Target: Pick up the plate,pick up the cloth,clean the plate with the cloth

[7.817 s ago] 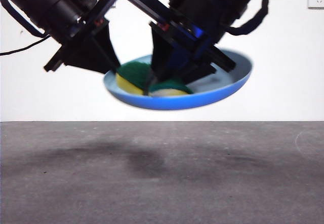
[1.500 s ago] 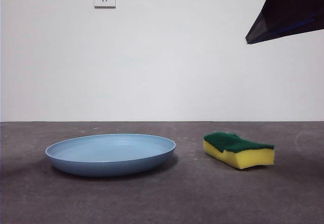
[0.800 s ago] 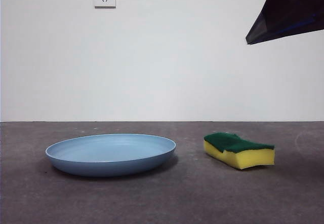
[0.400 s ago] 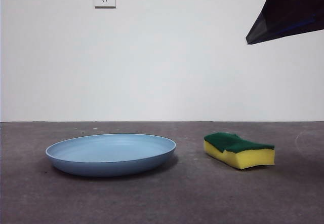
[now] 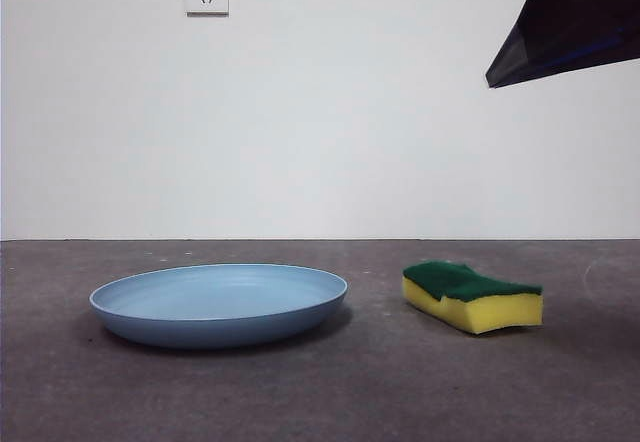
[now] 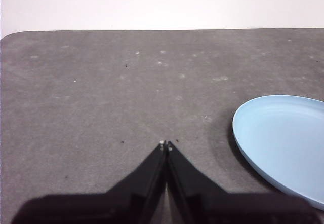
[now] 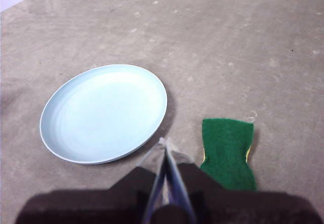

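Near the table's (image 5: 320, 402) middle, the plate (image 5: 218, 304) is lying flat, the cloth (image 5: 472, 296) just beside it. Both the left gripper (image 6: 166, 145) and right gripper (image 7: 164, 144) are hanging clenched; each should be spreading its 2 jaws before descending.

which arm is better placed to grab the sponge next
Probably right: the right gripper hangs above the table beside the cloth. The left gripper sees only the plate, no cloth.
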Motion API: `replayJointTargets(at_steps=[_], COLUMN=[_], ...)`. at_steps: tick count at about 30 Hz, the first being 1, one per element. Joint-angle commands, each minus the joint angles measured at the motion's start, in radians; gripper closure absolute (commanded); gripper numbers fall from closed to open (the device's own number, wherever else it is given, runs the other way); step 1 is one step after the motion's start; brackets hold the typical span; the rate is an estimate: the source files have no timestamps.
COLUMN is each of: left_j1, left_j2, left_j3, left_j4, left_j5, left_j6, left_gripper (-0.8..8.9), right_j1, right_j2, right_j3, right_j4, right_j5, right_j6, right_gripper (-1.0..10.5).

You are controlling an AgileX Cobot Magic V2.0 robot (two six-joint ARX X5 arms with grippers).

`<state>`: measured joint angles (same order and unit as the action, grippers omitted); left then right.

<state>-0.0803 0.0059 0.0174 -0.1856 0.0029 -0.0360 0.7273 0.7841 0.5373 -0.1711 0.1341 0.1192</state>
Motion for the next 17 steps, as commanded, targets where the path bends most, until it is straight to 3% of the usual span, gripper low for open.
replayJointTargets(at_steps=[1, 17], left_j1=[0.004, 0.004], left_j2=[-0.003, -0.003], left_j3=[-0.013, -0.013], left_j4=[0.002, 0.002], left_j5=[-0.001, -0.001], left_j6=[0.011, 0.011], left_gripper=[8.14, 8.14], right_j1=[0.000, -0.006], right_j2=[-0.001, -0.024], right_j3=[-0.005, -0.006], right_j4=[0.005, -0.003], right_j5=[0.003, 0.011], right_j6=[-0.005, -0.009], right_gripper=[9.5, 9.5])
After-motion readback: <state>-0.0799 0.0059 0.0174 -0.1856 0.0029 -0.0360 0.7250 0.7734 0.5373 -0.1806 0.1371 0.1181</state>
